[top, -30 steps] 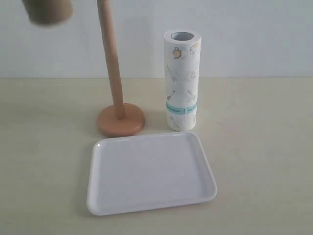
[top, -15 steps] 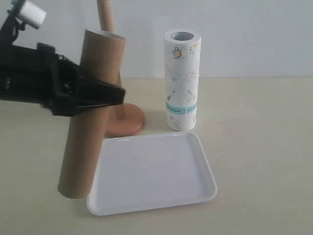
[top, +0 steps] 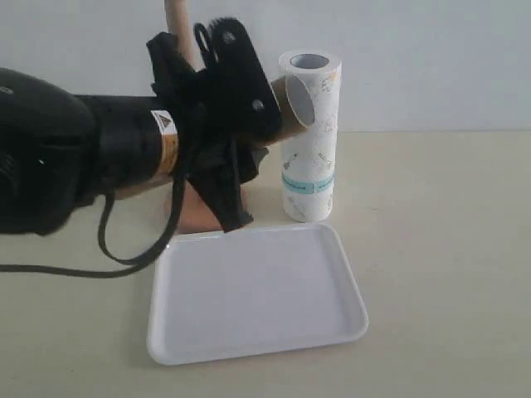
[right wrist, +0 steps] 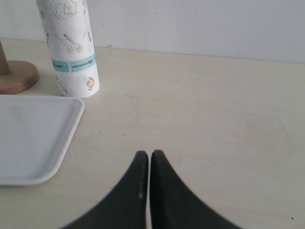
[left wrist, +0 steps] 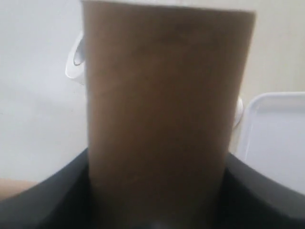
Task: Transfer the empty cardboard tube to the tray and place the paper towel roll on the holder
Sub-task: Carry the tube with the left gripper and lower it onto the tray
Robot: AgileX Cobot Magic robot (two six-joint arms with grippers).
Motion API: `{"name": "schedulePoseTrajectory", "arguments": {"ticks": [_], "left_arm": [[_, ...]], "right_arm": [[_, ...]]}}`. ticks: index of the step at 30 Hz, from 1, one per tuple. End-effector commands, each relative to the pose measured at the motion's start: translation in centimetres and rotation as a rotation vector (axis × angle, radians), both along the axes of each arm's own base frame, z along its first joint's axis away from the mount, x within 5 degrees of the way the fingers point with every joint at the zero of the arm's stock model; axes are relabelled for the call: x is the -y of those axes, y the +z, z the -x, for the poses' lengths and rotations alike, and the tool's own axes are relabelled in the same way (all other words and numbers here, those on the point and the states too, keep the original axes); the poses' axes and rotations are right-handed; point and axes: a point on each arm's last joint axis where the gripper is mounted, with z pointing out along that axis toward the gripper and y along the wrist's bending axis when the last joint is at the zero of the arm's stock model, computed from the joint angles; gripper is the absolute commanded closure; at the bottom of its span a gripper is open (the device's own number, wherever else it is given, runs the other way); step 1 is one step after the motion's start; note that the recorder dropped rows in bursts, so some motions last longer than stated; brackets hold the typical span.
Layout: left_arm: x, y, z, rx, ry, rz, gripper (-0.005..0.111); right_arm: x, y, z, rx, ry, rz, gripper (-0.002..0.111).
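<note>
The left gripper [top: 246, 112] clamps the brown tube [top: 289, 101] and holds it nearly level in the air, off the white tray [top: 257, 290] and in front of the holder [top: 176, 21]. The towel roll [top: 310, 141] stands upright just behind the tray. The right gripper [right wrist: 149, 164] hovers over the table [right wrist: 214, 109], fingers pressed together, empty.

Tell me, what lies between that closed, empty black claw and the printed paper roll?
Only bare table, as the right wrist view shows: nothing stands between the right gripper and the paper towel roll. The tray lies just beside that stretch.
</note>
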Motion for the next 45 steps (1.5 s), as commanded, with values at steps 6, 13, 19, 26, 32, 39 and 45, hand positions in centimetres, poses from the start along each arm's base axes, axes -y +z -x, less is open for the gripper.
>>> {"name": "schedulePoseTrajectory", "arguments": {"ticks": [6, 13, 19, 26, 32, 39, 45], "left_arm": [[2.5, -2.6, 0.5, -0.576, 0.205, -0.271, 0.103], [5.5, -2.0, -1.7, -0.577, 0.141, -0.336, 0.103], [7.7, -4.2, -3.1, -0.629, 0.099, -0.410, 0.103], [9.5, -9.1, -3.8, -0.760, 0.030, -0.527, 0.103], [9.5, -10.7, -5.3, -0.856, 0.065, -0.430, 0.103], [9.2, -10.8, -6.7, -0.859, 0.084, -0.349, 0.103], [9.2, -10.8, -6.7, -0.854, 0.076, -0.350, 0.103]], "right_arm": [[0.0, 0.1, 0.0, 0.009, 0.000, 0.000, 0.107], [0.0, 0.1, 0.0, 0.009, 0.000, 0.000, 0.107], [0.0, 0.1, 0.0, 0.009, 0.000, 0.000, 0.107], [0.0, 0.1, 0.0, 0.009, 0.000, 0.000, 0.107], [0.0, 0.1, 0.0, 0.009, 0.000, 0.000, 0.107], [0.0, 0.1, 0.0, 0.009, 0.000, 0.000, 0.107], [0.0, 0.1, 0.0, 0.009, 0.000, 0.000, 0.107]]}}
